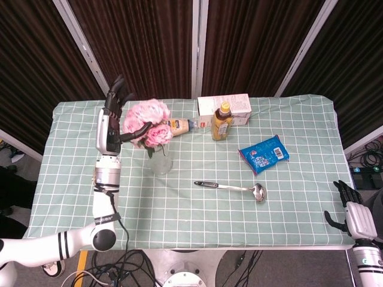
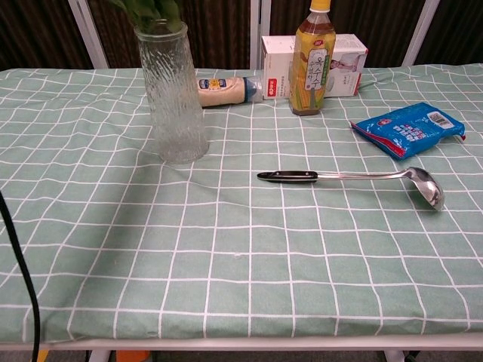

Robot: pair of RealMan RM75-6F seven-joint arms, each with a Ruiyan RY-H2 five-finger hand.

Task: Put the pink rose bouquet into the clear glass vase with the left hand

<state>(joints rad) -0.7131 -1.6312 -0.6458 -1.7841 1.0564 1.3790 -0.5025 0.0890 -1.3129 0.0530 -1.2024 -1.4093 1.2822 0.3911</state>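
In the head view, the pink rose bouquet point(image 1: 149, 121) is seen standing in the clear glass vase point(image 1: 161, 160), toward ten o'clock on the table point(image 1: 191, 221). The left robot hand point(image 1: 115, 103) is spread beside the blooms, one finger reaching toward them (contact cannot be told). The right robot hand point(image 1: 348, 206) hangs at four o'clock, fingers loosely apart.

In the chest view, green leaves point(image 2: 151, 10) are seen above the vase rim.

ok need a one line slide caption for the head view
Left hand opens beside the pink rose bouquet, now standing in the clear glass vase on the checked table.
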